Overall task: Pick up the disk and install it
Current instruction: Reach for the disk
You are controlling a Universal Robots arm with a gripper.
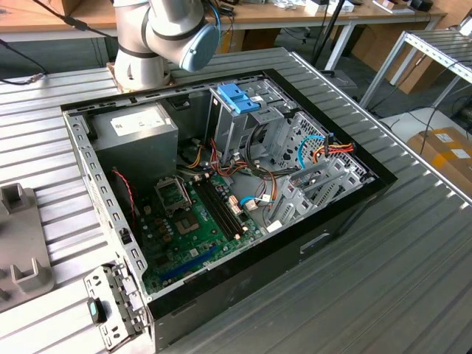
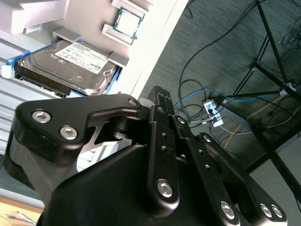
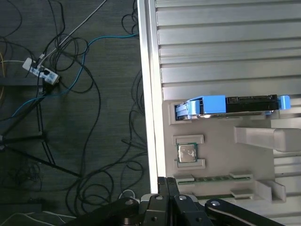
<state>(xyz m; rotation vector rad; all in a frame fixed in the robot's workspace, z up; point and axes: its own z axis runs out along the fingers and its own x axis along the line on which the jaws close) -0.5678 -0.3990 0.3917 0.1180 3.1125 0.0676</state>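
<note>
**Disk parked in its fixture, tool empty above it**

Ribbed metal planks make up the desk (image 1: 383, 295). Past its border, a dark floor (image 3: 94, 141) is strewn with loose cables and a power strip (image 3: 40, 73). A grey fixture (image 3: 216, 141) sits on the desk right at that border.

The disk (image 3: 235, 106) stands on edge in a recess of the fixture. It is edge-on in the first wrist view, with its light-blue rails showing. In the second wrist view the disk (image 2: 70, 68) shows its metal face and white label facing sideways. A square processor chip (image 3: 188, 153) sits in the fixture's next pocket, just beside the disk. Thin green boards (image 3: 211, 178) stand on edge in the fixture's slots beyond the chip.

The tool (image 3: 168, 181) hovers over the fixture's border side, apart from the disk and touching nothing. Its two black fingers are pressed together with nothing between them.

In the exterior view, an open computer case (image 1: 81, 147) lies on the desk to the exterior view's right of the fixture (image 1: 18, 251). Inside the case are a green motherboard (image 1: 192, 221), a grey power-supply box (image 1: 136, 129) and a bare blue bracket (image 1: 240, 97) lying flat on the drive cage. The arm's base (image 1: 144, 66) rises just behind the case.
</note>
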